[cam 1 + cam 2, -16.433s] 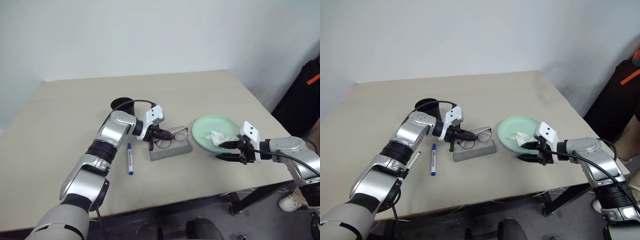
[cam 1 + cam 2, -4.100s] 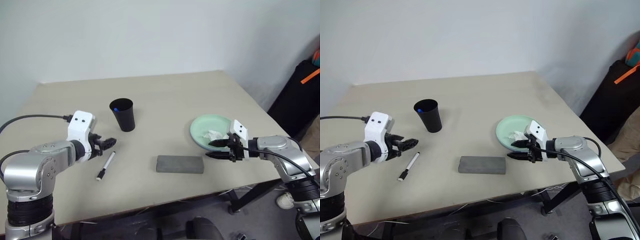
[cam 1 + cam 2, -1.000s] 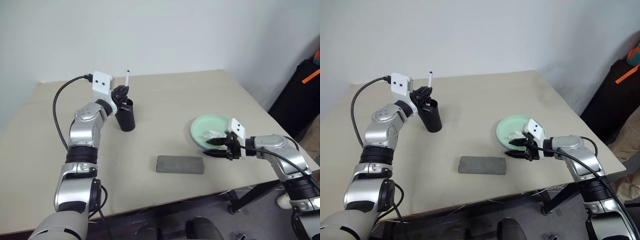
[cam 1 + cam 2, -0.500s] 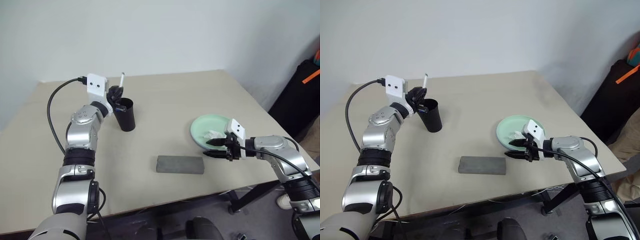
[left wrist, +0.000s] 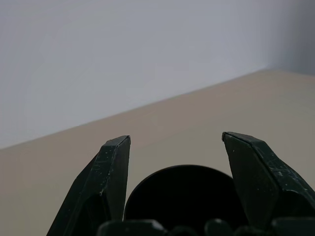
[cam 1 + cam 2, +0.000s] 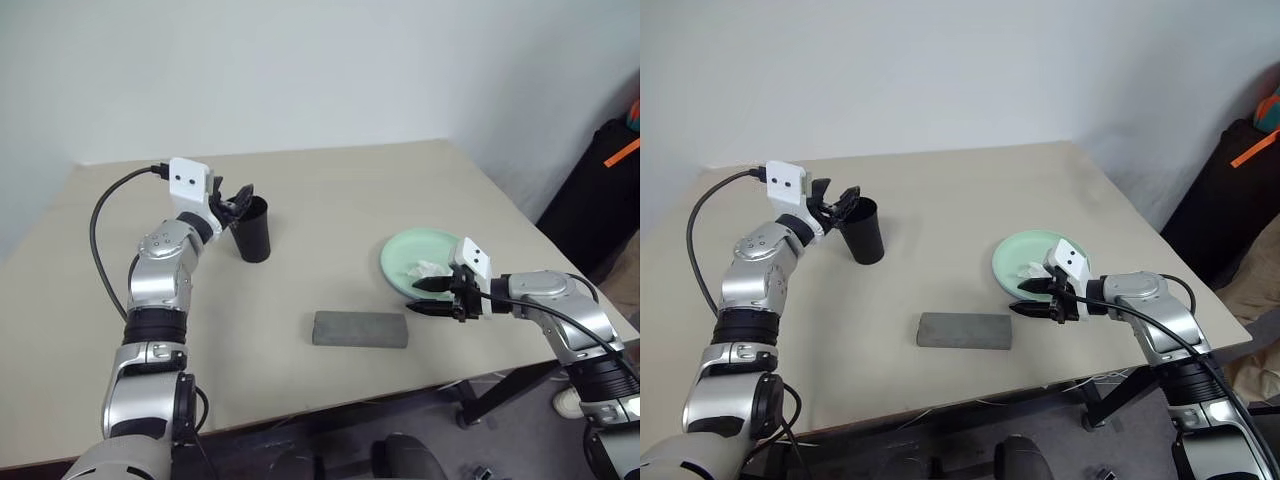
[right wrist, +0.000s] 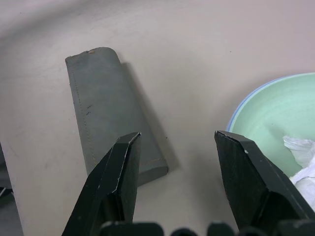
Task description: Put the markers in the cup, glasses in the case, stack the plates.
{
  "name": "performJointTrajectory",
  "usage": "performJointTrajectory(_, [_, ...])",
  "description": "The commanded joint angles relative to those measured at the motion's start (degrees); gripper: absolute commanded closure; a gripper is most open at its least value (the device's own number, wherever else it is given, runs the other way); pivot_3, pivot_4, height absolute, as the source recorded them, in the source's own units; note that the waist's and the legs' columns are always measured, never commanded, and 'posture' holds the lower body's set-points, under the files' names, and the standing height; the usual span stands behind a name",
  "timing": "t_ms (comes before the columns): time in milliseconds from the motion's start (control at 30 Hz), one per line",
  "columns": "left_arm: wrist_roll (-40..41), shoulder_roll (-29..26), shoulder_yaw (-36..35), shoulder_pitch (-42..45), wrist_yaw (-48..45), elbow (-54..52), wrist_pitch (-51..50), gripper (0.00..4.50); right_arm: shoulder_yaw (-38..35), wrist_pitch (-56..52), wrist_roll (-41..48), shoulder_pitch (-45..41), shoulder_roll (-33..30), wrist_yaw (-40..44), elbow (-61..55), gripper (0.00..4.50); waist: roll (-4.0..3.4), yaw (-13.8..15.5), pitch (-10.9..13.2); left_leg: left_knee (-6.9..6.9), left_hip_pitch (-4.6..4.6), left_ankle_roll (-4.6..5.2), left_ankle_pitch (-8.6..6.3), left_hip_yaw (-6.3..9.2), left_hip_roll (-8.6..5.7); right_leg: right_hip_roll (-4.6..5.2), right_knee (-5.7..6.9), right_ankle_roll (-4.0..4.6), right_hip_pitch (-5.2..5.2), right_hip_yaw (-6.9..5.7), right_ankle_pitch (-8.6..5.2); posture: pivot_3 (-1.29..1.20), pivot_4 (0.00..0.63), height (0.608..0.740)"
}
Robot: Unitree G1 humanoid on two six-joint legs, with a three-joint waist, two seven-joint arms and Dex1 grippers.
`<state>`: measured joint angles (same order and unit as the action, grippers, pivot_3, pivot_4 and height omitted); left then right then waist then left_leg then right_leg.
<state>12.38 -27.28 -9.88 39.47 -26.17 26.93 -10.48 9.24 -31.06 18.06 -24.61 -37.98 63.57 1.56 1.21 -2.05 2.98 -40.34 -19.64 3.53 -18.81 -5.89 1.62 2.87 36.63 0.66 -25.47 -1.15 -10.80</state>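
While parted at the rim of the cup (image 6: pixel 252 228), holds nothing: left end effector (image 6: pixel 234 203), fingers spread on either side of the dark mouth in the left wrist view. No markers lying on the worktop (image 6: pixel 330 190); whether both sit inside the cup cannot be told from here. Grey case (image 6: pixel 360 328) shut and flat near the front edge, glasses nowhere on the worktop, presumably inside. Right end effector (image 6: pixel 432 297) open and empty, poised just beside the near rim of the mint green plate (image 6: pixel 415 255), with a crumpled white tissue (image 6: pixel 428 269) lying in it. In the right wrist view, a blue edge (image 7: pixel 235 116) peeks out from under the green rim, so probably 2 plates already nested, though hard to be sure.

Likely stiff, light and smooth, those plates, so prone to slide rather than lift; best pinched at the raised rim, 1 finger under the lip. Tissue soft and almost weightless, apt to blow or snag. Cup light and tall, easy to tip if nudged at the rim.
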Motion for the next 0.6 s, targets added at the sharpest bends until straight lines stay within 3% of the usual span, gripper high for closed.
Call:
performJointTrajectory(33, [1.19,-1.22,-1.42,-0.28,-0.50,-4.96,-1.29,1.38,-2.07,0.35,0.73,-1.13,-0.36,-0.43,-1.14,1.92,0.00,0.00,0.00,0.00,0.00,0.00,0.00,0.00,0.00,0.00,0.00,0.00,0.00,0.00,0.00,0.00,0.000,0.740])
performJointTrajectory(367, [4.93,-5.97,-3.44,-2.97,-5.83,-14.71,-8.68,1.38,-2.21,0.47,0.90,-0.88,0.00,-0.65,-1.33,1.92,0.00,-0.07,0.00,0.00,0.00,0.00,0.00,0.00,0.00,0.00,0.00,-0.01,0.00,0.01,-0.01,0.00,0.000,0.740])
performJointTrajectory(600, [11.65,-20.46,-8.02,-16.11,-20.03,-25.84,-18.28,1.38,-3.90,0.31,1.41,0.58,-2.03,-0.04,-2.44,1.92,-0.02,-0.78,0.01,0.08,0.02,-0.05,-0.02,-0.05,0.09,-0.01,0.04,-0.09,-0.09,0.01,-0.08,0.00,0.000,0.740])
